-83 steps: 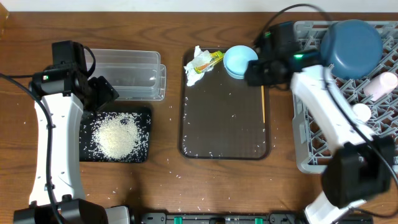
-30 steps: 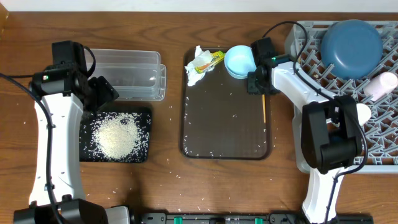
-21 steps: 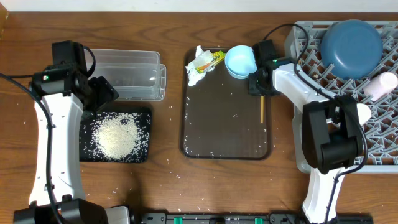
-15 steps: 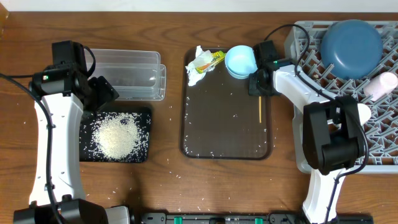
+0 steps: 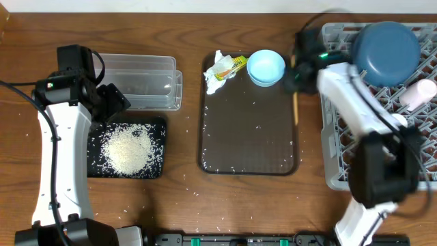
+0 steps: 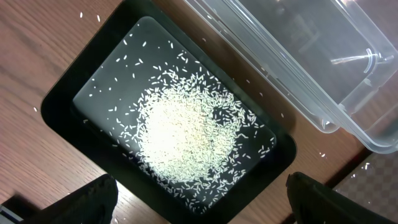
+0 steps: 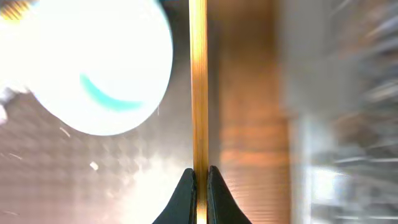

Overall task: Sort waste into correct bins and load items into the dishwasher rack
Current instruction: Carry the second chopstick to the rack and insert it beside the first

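Note:
My right gripper point(image 5: 296, 80) is shut on thin wooden chopsticks point(image 5: 295, 108), point(image 7: 198, 87), held over the right edge of the dark brown tray point(image 5: 247, 137), beside the grey rack point(image 5: 334, 157). The light-blue bowl point(image 5: 265, 67) sits at the tray's top right and shows in the right wrist view point(image 7: 93, 68). The dark-blue bowl point(image 5: 385, 44), pink cup point(image 5: 418, 92) and white cup point(image 5: 398, 124) are in the rack. A white tissue point(image 5: 214, 76) and yellow wrapper point(image 5: 232, 65) lie at the tray's top left. My left gripper point(image 6: 199, 202) is open above the black tray point(image 6: 68, 102) of rice point(image 6: 186, 134).
The clear tub point(image 5: 140, 82), point(image 6: 298, 68) lies behind the black tray point(image 5: 161, 123). Stray rice grains dot the brown tray and the table in front of it. The rack fills the right side of the table.
My right gripper has lifted the chopsticks off the brown tray and moved right and up toward the rack. The left arm has not moved.

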`<state>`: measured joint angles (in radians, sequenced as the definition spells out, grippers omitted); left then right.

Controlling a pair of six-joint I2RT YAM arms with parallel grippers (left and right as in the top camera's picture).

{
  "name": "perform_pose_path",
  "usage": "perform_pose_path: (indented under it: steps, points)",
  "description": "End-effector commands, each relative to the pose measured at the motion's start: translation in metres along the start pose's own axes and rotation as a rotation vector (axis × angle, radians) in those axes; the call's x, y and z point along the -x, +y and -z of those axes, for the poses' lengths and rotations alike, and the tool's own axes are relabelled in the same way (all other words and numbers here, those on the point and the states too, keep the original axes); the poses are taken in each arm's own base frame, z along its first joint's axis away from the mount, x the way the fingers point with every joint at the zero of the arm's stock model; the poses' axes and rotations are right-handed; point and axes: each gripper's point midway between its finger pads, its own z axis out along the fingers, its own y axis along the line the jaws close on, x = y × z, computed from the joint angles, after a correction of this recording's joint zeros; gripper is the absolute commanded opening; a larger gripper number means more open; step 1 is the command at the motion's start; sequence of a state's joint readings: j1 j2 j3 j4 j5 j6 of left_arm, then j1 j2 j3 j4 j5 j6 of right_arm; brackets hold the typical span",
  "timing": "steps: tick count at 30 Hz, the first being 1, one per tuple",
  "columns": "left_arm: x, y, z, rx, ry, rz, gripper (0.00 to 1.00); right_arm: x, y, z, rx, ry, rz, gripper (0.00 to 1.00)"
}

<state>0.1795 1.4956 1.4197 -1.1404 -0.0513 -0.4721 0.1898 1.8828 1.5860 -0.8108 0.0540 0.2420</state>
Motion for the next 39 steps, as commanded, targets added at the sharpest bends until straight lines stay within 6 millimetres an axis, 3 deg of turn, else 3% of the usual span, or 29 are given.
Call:
perform_pose_path:
  steps: [1, 3, 6, 14, 19, 25, 33, 36, 39]
  points:
    - [0.000, 0.001, 0.004, -0.005, -0.011, 0.008, 0.90, 0.038, -0.035, 0.059, -0.075, -0.167, -0.004, 0.01]
    - [0.000, 0.001, 0.004, -0.005, -0.011, 0.008, 0.90, 0.044, -0.054, 0.073, -0.112, -0.199, -0.005, 0.01]
    - [0.000, 0.001, 0.004, -0.005, -0.011, 0.008, 0.90, 0.048, -0.076, 0.077, -0.142, -0.210, -0.006, 0.01]
    - [0.000, 0.001, 0.004, -0.005, -0.011, 0.008, 0.90, 0.053, -0.120, 0.060, -0.199, -0.197, -0.023, 0.01]
    - [0.000, 0.001, 0.004, -0.005, -0.011, 0.008, 0.90, 0.055, -0.134, 0.043, -0.209, -0.184, -0.046, 0.02]
    - [0.000, 0.001, 0.004, -0.005, -0.011, 0.008, 0.90, 0.050, -0.127, 0.027, -0.163, -0.150, -0.041, 0.10]
    - [0.000, 0.001, 0.004, -0.005, -0.011, 0.008, 0.90, 0.048, -0.118, 0.025, -0.115, -0.141, -0.042, 0.14]
    - [0.000, 0.001, 0.004, -0.005, -0.011, 0.008, 0.90, 0.045, -0.112, 0.024, -0.080, -0.129, -0.040, 0.27]
    - [0.000, 0.001, 0.004, -0.005, -0.011, 0.008, 0.90, 0.041, -0.105, 0.023, -0.041, -0.109, -0.044, 0.48]
